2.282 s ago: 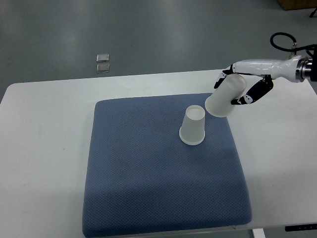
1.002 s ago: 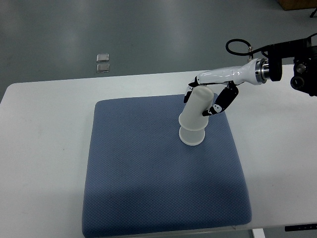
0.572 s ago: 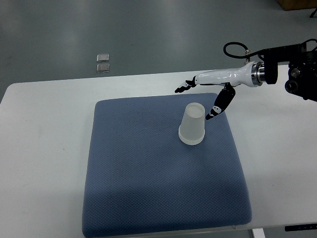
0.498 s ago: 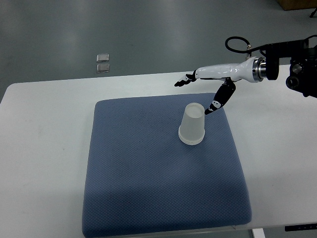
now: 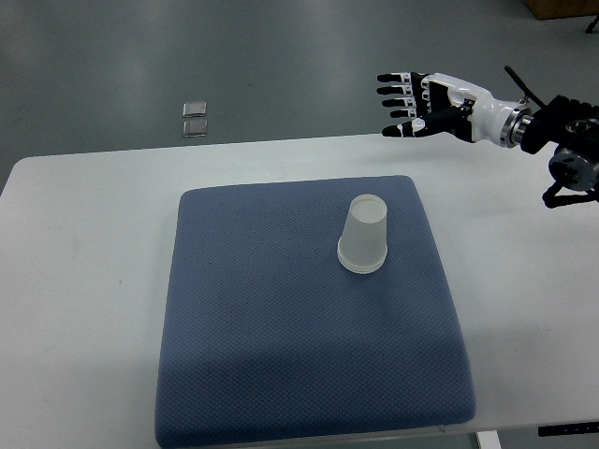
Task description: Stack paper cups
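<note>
place: likely a lab — bare white table (image 5: 84,243) | grey sealed floor (image 5: 281,56)

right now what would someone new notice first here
The upside-down stack of paper cups stands toward the far right part of the blue mat, which covers the middle of the white table. Above the table's far right edge, the right hand hangs open and empty.

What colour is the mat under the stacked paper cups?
The mat is blue with a fine dotted weave, seen in the top view, the only one.
</note>
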